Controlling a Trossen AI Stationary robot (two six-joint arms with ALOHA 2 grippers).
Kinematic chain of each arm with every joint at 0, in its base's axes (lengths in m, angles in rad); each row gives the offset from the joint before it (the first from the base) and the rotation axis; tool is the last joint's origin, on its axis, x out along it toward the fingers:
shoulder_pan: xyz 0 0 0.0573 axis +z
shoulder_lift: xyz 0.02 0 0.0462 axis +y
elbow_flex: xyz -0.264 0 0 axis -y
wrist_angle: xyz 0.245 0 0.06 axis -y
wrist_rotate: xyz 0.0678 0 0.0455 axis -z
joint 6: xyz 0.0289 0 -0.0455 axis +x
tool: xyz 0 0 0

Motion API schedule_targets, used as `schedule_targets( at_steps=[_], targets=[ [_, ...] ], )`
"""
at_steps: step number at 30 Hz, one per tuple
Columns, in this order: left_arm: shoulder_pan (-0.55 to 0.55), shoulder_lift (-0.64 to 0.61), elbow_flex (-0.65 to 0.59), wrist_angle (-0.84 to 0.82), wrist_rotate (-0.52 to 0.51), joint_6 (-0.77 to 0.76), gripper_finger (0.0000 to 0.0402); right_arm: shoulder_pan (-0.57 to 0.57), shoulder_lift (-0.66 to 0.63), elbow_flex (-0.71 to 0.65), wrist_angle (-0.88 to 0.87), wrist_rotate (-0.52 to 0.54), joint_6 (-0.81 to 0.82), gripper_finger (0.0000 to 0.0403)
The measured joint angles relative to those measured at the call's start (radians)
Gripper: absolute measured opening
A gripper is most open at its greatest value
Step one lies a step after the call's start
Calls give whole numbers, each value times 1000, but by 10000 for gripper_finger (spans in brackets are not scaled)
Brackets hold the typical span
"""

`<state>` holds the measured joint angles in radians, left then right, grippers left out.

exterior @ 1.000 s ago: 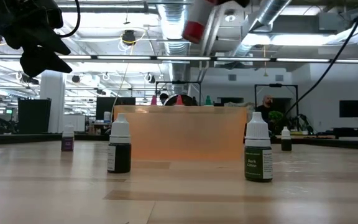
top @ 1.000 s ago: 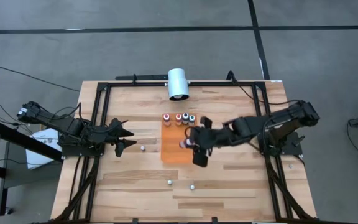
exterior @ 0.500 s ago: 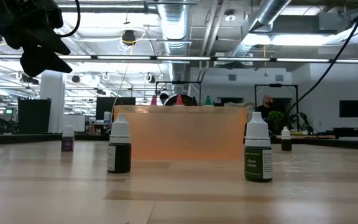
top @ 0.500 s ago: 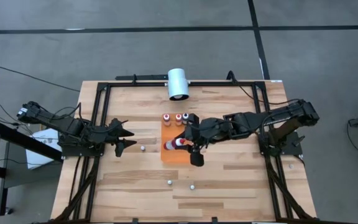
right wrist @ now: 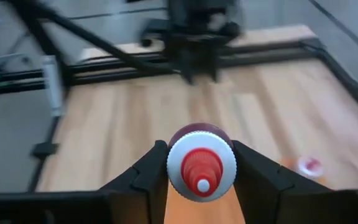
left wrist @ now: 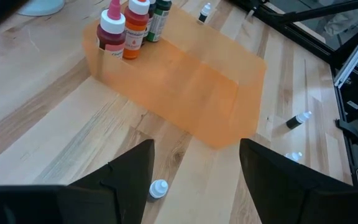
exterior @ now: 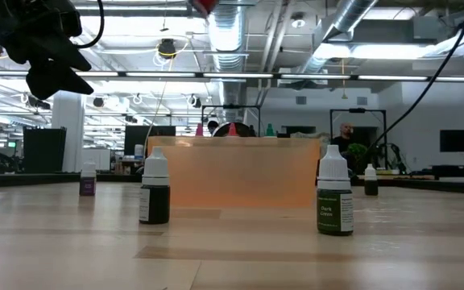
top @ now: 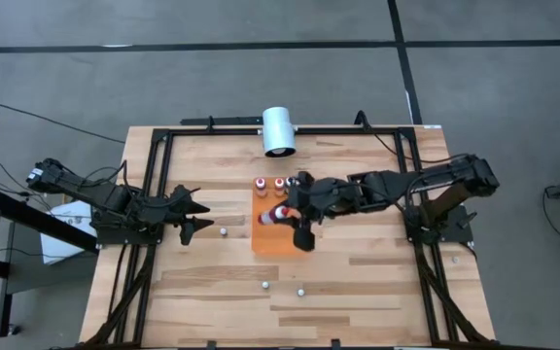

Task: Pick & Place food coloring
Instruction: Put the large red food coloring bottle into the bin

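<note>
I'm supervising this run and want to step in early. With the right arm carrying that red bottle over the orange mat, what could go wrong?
The right gripper pinches the red bottle only near its cap, so it may slip or tilt. It hangs close to the standing bottles on the orange mat; a low approach could topple them.

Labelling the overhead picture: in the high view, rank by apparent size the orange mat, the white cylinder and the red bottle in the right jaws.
1. Orange mat, partly covered by the arm.
2. White cylinder.
3. Red bottle, smallest, held by the right gripper.
</note>
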<state>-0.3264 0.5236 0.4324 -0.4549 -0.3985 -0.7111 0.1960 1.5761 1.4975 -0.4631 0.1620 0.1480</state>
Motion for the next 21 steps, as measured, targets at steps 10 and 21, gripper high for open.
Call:
schedule_targets(
  at_steps=[10,21],
  targets=[
    [0,0,0,0,-6,0,229,-75,0,0,-139,191,209,142],
    [1,0,0,0,-35,0,229,-107,0,0,-293,231,480,141]
  ],
)
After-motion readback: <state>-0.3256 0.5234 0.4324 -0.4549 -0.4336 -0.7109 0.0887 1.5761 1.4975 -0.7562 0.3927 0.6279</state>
